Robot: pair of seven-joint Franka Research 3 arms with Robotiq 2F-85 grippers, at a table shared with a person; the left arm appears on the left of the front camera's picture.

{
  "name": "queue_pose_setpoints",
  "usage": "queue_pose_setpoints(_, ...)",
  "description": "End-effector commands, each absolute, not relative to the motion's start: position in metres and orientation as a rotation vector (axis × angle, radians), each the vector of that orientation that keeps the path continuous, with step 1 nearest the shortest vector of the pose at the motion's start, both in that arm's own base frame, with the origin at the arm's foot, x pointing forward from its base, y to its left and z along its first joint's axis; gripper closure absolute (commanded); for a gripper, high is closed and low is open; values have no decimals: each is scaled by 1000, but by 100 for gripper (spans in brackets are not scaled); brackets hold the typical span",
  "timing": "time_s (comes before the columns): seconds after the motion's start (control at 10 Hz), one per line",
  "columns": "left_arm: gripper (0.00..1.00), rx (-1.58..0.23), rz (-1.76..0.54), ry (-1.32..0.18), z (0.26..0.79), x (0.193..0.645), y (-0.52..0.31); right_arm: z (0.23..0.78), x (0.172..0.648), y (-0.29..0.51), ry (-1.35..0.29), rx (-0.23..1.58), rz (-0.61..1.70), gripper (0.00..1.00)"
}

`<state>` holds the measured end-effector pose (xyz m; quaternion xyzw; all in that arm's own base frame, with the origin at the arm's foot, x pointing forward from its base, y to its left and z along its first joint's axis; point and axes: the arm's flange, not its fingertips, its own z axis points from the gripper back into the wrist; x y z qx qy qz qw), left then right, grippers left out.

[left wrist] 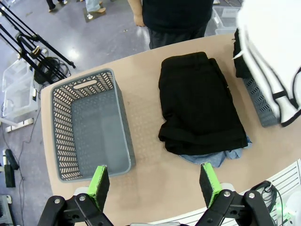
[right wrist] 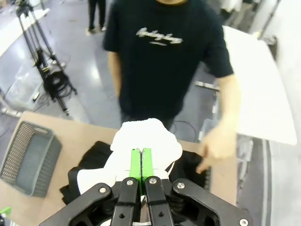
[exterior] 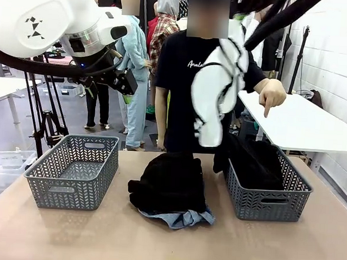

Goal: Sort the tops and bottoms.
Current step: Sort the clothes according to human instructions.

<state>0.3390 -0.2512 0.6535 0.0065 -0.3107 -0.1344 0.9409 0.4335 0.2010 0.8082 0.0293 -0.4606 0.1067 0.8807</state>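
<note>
Looking left to right, your left wrist view shows the left gripper (left wrist: 154, 178) spread empty above basket (left wrist: 94, 127) and black pile (left wrist: 200, 101) on denim (left wrist: 214, 158), while the right wrist view shows the right gripper (right wrist: 141, 162) clenching the white garment (right wrist: 146, 134) aloft near the person's down-pointing hand (right wrist: 215, 143).

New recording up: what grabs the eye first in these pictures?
A white garment with black piping hangs high in the air by the right basket, pinched in the shut right gripper. The person's hand points down toward that basket, which holds a black garment. In the middle of the table, a folded black garment lies on blue denim.
</note>
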Motion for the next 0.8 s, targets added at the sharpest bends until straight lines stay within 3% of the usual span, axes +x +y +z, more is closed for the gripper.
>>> queue_pose_setpoints(0.0,0,5,-277,-646,653,340,-248,776,430,179,-921,-16,108,100)
queue_pose_setpoints(0.4,0,5,-277,-646,653,340,-248,711,441,144,-732,-55,-7,100)
queue_pose_setpoints(0.7,0,5,-277,-646,653,340,-248,735,450,147,-796,-37,84,100)
